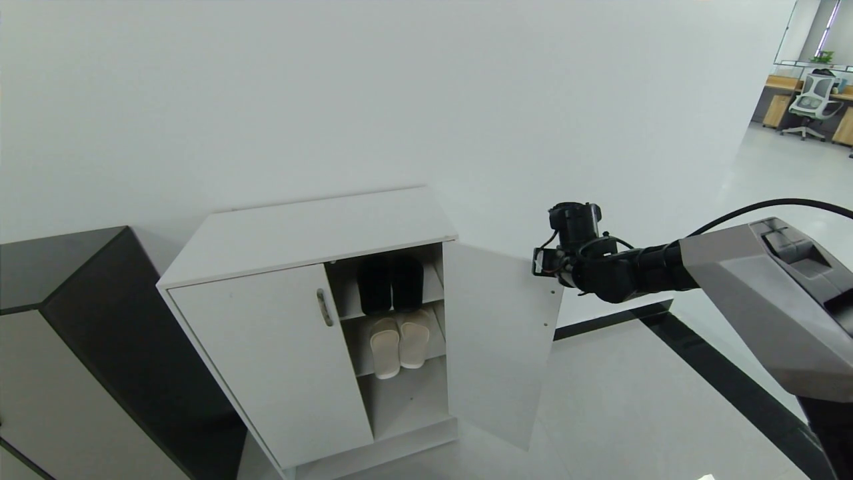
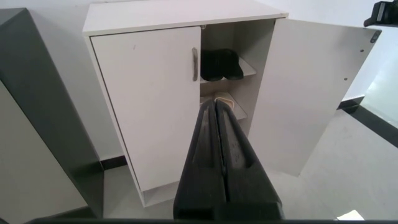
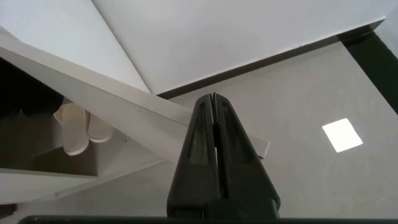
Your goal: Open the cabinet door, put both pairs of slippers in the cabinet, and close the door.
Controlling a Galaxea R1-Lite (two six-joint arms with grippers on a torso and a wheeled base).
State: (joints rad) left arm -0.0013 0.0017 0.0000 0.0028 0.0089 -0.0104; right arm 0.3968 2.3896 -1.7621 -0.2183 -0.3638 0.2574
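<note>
A white two-door cabinet [image 1: 300, 233] is pictured against a plain white wall [image 1: 426, 87], with its left door [image 1: 266, 360] shut and its right door [image 1: 496, 333] swung wide open to the right. A slim metal handle [image 1: 324, 307] is fixed upright near the inner edge of the shut door. Two shelves are exposed in the open right half. A pair of black slippers [image 1: 391, 283] is set side by side on the upper shelf, and a pair of white slippers [image 1: 400, 343] is laid side by side on the shelf below, toes pointing outward.

The right gripper [image 3: 214, 102] is held at the top outer corner of the open door, its fingers pressed together with nothing between them. Whether the door is touched cannot be told. The left gripper [image 2: 215, 106] is seen nearer, in front of the cabinet and well apart from it. Its fingers are likewise closed flat against each other, and nothing is gripped.

A dark grey unit [image 1: 66, 267] is placed just left of the cabinet. A black stripe [image 1: 720, 373] is marked across the pale floor at right, and an office chair [image 1: 814, 100] is visible in the far right corner.
</note>
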